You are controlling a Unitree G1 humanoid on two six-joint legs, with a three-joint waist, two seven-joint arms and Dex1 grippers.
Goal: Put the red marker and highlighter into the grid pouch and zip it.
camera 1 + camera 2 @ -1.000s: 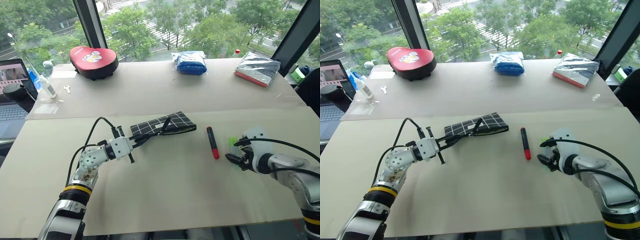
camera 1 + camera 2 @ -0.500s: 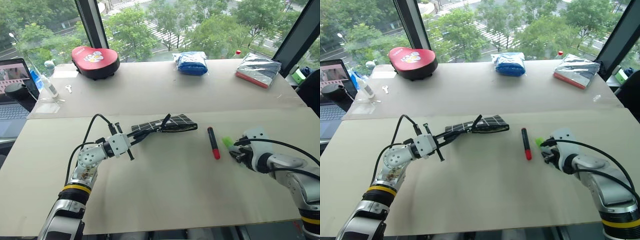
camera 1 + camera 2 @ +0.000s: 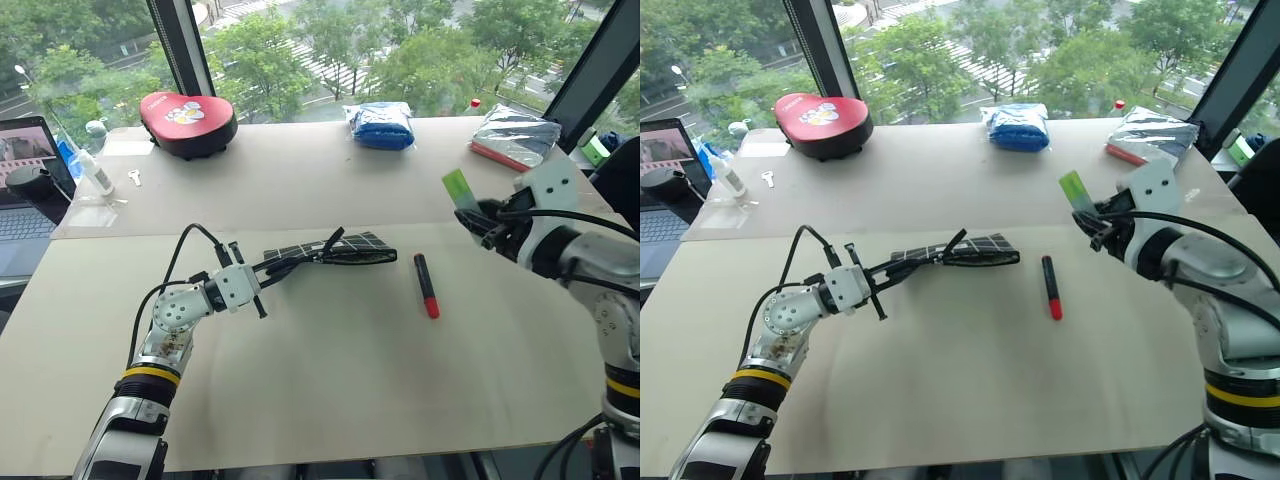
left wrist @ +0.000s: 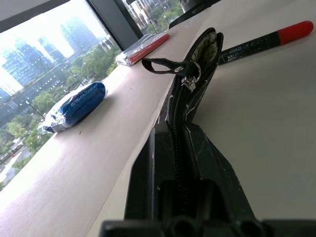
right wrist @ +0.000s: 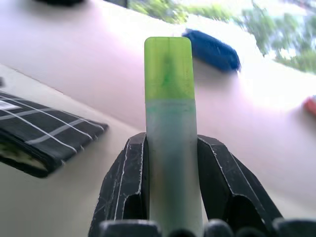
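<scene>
Behind, tall windows (image 3: 330, 40) overlook trees beyond the beige table (image 3: 330, 380)

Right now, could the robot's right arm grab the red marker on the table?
Probably not yet. The red marker lies in the open with nothing over it, but the right gripper is lifted above the table, its jaws already full with the highlighter.

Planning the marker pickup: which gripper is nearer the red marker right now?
Right. The right gripper, shut on the highlighter, hangs above the table just beyond the red marker. The left gripper clamps the grid pouch at its far end.
</scene>
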